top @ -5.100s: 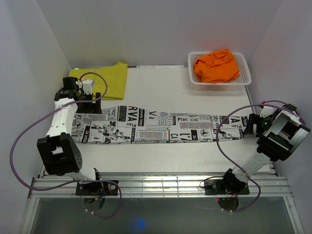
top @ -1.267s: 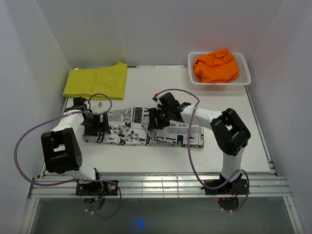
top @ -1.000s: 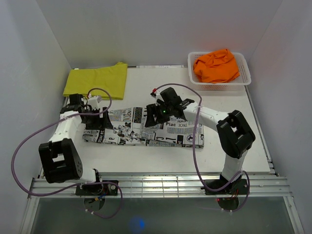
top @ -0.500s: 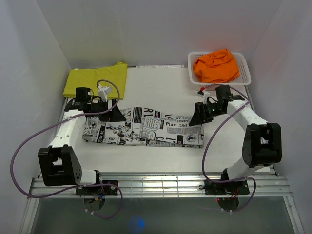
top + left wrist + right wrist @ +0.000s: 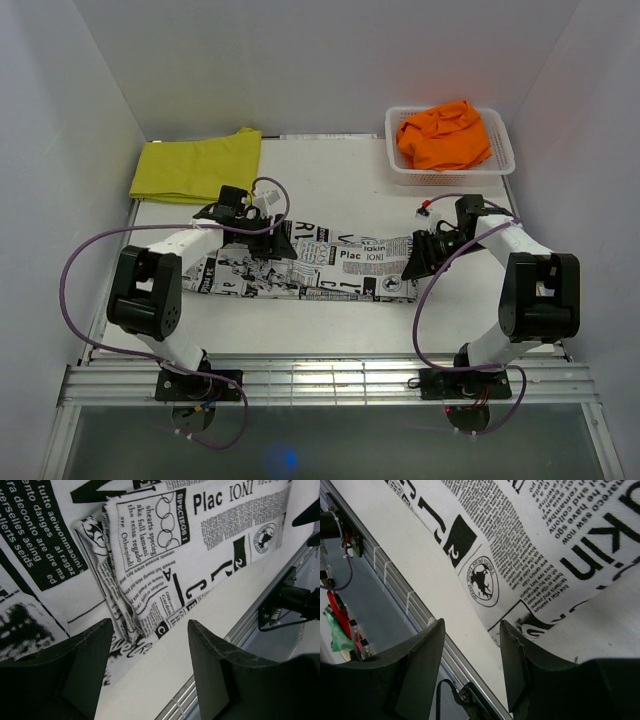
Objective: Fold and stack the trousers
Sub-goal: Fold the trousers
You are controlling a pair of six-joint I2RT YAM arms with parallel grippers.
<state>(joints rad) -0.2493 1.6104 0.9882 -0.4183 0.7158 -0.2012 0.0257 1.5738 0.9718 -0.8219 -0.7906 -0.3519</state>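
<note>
The newspaper-print trousers [image 5: 340, 265] lie folded in a long band across the middle of the table. My left gripper [image 5: 282, 246] hovers open over their left-middle part. In the left wrist view a layered fold edge of the printed trousers [image 5: 135, 595] lies just ahead of the open left gripper [image 5: 150, 655], with printed cloth and some bare table between the fingers. My right gripper [image 5: 412, 266] is open at the band's right end. There a corner of the printed trousers [image 5: 545, 540] reaches in by the inner finger of the right gripper [image 5: 470, 650]. The yellow trousers [image 5: 195, 165] lie flat at the back left. The orange trousers [image 5: 440, 135] are bunched in the basket.
A white lattice basket [image 5: 450, 172] stands at the back right. The metal rail along the table's front edge [image 5: 320, 378] shows close below both grippers in the wrist views, as the rail [image 5: 260, 607] and the rail [image 5: 395, 587]. White walls close in on three sides.
The printed trousers went from full length to a band folded in half. In the last second my left gripper slid right from the band's left end, and my right gripper moved to its right end.
</note>
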